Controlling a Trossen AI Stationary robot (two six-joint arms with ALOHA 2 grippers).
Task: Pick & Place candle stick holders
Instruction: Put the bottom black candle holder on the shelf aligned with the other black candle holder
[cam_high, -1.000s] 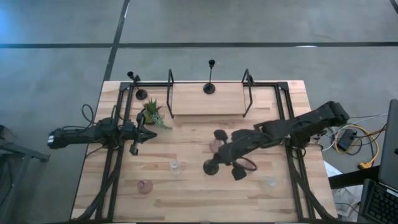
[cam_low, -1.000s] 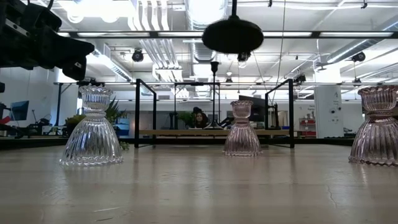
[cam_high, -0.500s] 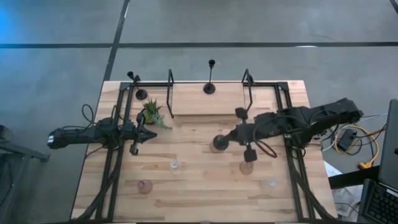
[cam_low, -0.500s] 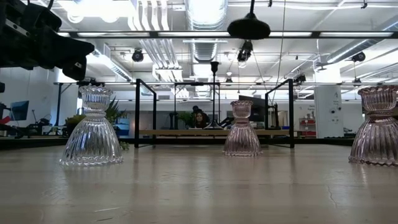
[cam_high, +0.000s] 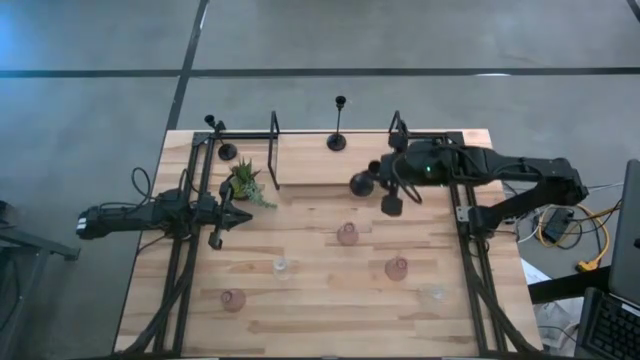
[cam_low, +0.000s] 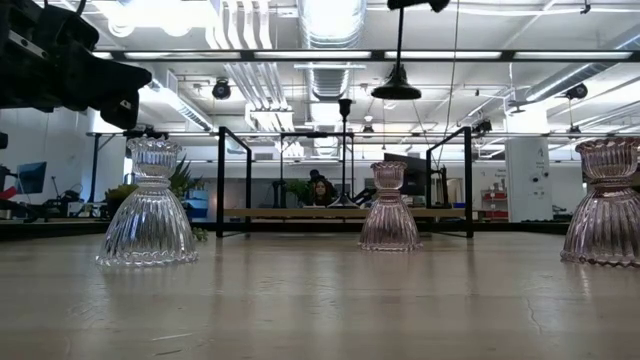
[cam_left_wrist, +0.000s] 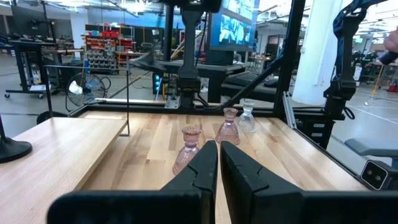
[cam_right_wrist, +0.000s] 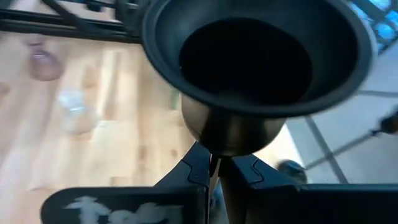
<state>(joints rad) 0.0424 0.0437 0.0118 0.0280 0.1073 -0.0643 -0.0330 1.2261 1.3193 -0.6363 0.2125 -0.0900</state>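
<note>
Two claws on my rig, one loaded. My right claw is up at the far right of the tabletop, over the raised shelf's near edge, pinching the thin stem of a black candle stick holder; the right wrist view shows my fingers pressed onto that stem just below its dark cup. In the low view the same holder hangs clear of the wood, its round base up in the air.

My left claw waits at the left side of the tabletop, pressed together and holding nothing; in its wrist view the two fingers lie nearly touching.

Stock on the tabletop, as I count it from above:
- second black holder, upright at the far middle of the shelf.
- third black holder, upright at the far left corner, just beyond the green plant.
- pink glass holder, centre of the tabletop.
- pink glass holder, nearer me and to the right of that one.
- pink glass holder, near left.
- clear glass holder, near centre, left of the two pink ones.
- clear glass holder, near right.

All five glass pieces stand upright and well apart.
</note>
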